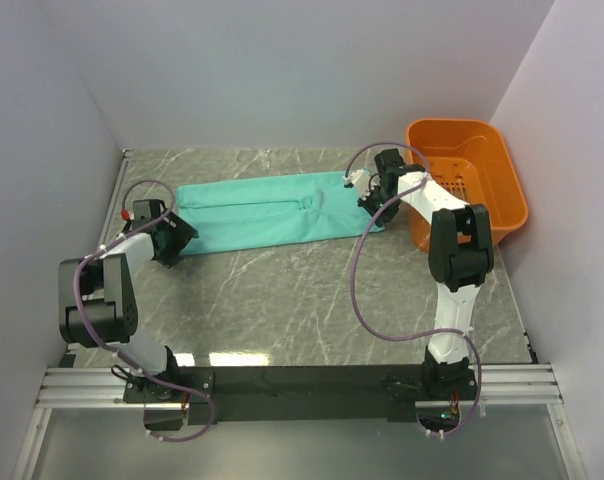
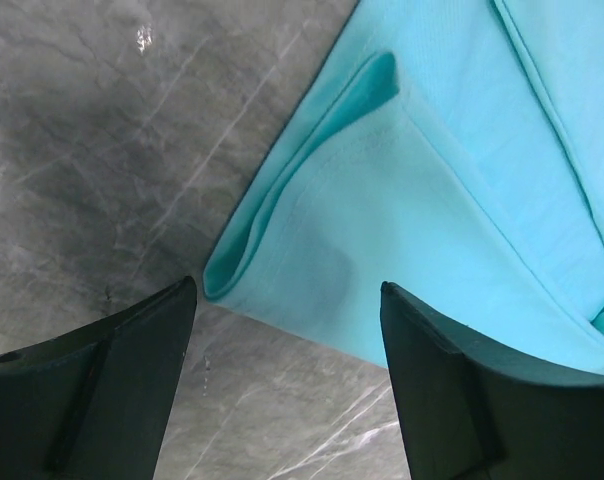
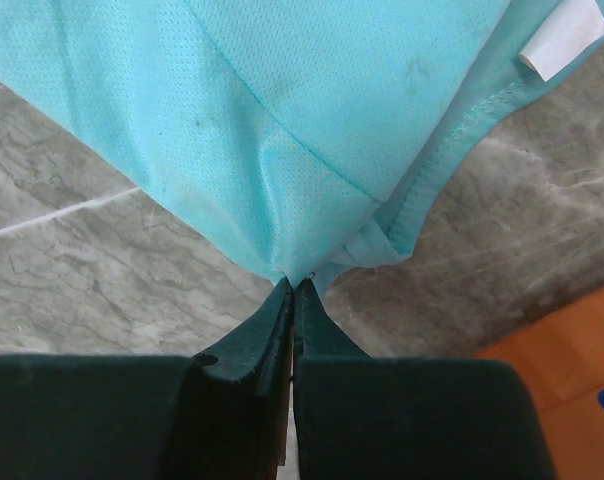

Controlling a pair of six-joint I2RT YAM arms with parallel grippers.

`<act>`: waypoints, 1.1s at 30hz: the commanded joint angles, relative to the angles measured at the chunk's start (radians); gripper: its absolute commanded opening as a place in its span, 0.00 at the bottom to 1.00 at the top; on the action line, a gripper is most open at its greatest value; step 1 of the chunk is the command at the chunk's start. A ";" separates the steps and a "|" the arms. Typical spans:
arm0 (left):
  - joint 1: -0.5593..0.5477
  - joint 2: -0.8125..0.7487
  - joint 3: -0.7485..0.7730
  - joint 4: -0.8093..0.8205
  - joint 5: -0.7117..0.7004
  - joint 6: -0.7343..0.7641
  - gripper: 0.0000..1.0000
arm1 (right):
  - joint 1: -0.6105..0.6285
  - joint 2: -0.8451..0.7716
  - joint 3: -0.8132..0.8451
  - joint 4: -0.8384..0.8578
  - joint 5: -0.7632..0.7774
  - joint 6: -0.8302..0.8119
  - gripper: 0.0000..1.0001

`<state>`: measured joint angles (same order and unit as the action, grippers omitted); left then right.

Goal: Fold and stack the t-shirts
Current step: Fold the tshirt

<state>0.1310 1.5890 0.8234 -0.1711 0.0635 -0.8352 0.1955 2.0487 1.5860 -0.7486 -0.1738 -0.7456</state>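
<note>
- The right end effector point(image 3: 293, 286) is clenched, its two dark fingers pressed flat together with a pinch of teal cloth caught at the very tips.
- What it grasps is the t-shirt point(image 3: 282, 120), taken at a corner of the right-hand end, where the fabric gathers into a point that runs down into the fingers.
- Just beside that pinch a stitched hem curls over, and a small white neck label point(image 3: 567, 35) sticks out from the cloth further along the edge.
- From above, the right end effector point(image 1: 370, 200) sits low at the shirt's right end, close to the orange basket point(image 1: 472, 180), which stands in the far right corner against the wall.
- The left end effector point(image 2: 287, 290) is released, fingers spread wide.
- Between them, in the left wrist view, lies a folded corner of the t-shirt point(image 2: 432, 200), the layers doubled over in a soft rounded edge; I cannot tell whether the fingers touch the cloth or the surface.
- In the top view the left end effector point(image 1: 174, 240) is at the shirt's near left corner.
- The t-shirt point(image 1: 267, 212) lies folded into a long narrow strip across the far half of the grey marbled tabletop point(image 1: 282, 300), stretching left to right between the two arms, mostly flat.
- Grey stone shows on either side of the cloth in both wrist views, and an edge of orange shows at the lower right of the right wrist view.
</note>
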 commanded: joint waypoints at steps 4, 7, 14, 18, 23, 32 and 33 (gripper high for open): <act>0.024 0.054 -0.004 -0.033 -0.013 0.002 0.80 | -0.011 -0.062 0.045 -0.029 0.003 -0.052 0.02; 0.025 0.054 -0.001 -0.033 -0.008 0.008 0.81 | -0.010 -0.058 0.046 -0.035 0.014 -0.058 0.07; 0.028 -0.072 0.029 -0.062 0.038 0.076 0.86 | -0.022 -0.194 0.020 -0.028 -0.036 -0.005 0.40; 0.027 -0.199 0.081 -0.082 0.059 0.142 0.90 | -0.019 -0.266 0.058 -0.095 -0.160 0.043 0.47; 0.050 -0.253 0.117 -0.062 0.081 0.261 0.99 | 0.007 -0.388 -0.006 -0.115 -0.423 0.086 0.48; 0.113 0.116 0.357 -0.085 0.300 0.430 0.81 | 0.133 -0.625 -0.313 0.089 -0.536 0.218 0.48; 0.114 0.144 0.382 -0.087 0.302 0.438 0.81 | 0.131 -0.633 -0.326 0.118 -0.543 0.235 0.48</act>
<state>0.2409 1.6699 1.1248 -0.2405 0.2825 -0.4839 0.3336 1.4677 1.3003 -0.7403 -0.6502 -0.5835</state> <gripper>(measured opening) 0.816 0.481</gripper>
